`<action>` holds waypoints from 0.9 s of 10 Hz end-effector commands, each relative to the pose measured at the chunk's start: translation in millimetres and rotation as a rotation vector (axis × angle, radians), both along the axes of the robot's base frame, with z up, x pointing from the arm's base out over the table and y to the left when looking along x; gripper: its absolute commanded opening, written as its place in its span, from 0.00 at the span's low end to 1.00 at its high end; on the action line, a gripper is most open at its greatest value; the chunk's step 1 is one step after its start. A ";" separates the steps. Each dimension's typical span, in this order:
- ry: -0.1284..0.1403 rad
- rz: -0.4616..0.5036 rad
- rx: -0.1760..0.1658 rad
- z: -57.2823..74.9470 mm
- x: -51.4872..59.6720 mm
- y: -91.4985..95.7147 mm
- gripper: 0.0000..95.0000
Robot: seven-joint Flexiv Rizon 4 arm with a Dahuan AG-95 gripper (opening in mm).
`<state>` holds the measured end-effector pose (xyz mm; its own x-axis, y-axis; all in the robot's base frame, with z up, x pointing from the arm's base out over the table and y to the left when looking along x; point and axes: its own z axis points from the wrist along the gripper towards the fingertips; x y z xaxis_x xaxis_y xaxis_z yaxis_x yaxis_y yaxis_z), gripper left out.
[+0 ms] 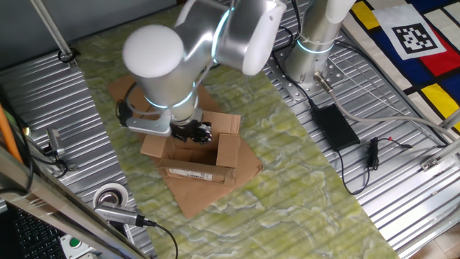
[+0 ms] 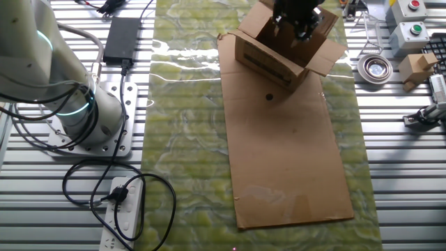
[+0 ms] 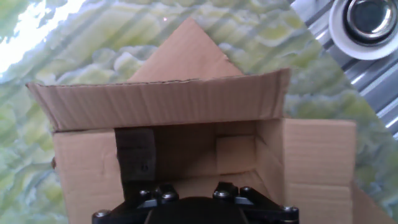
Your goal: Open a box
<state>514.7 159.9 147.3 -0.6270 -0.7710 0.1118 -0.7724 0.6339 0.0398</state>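
The box point(image 1: 192, 160) is a small brown cardboard carton standing on a flat cardboard sheet point(image 1: 205, 196), with its white barcode label point(image 1: 190, 174) on the near side. All of its top flaps stand or hang outward, so the top is open. My gripper point(image 1: 192, 133) hovers above the opening. In the other fixed view the gripper point(image 2: 296, 21) is above the box point(image 2: 275, 59) at the top edge. The hand view looks into the box's bare interior point(image 3: 186, 149). Only the gripper's black fingers show there.
A round metal bowl point(image 1: 109, 196) lies on the metal table near the box and also shows at the hand view's top right. A black power brick point(image 1: 334, 126) with cables lies by the arm's base point(image 1: 309, 57). Small boxes and buttons point(image 2: 411, 42) stand beside the carton.
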 end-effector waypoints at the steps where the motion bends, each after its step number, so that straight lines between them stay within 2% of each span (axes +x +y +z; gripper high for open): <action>1: -0.005 -0.001 -0.001 -3.0 -4.0 2.1 0.40; 4: -0.013 -0.014 -0.001 -9.9 -13.0 8.2 0.40; 9: -0.008 -0.028 0.010 -11.9 -17.2 10.0 0.40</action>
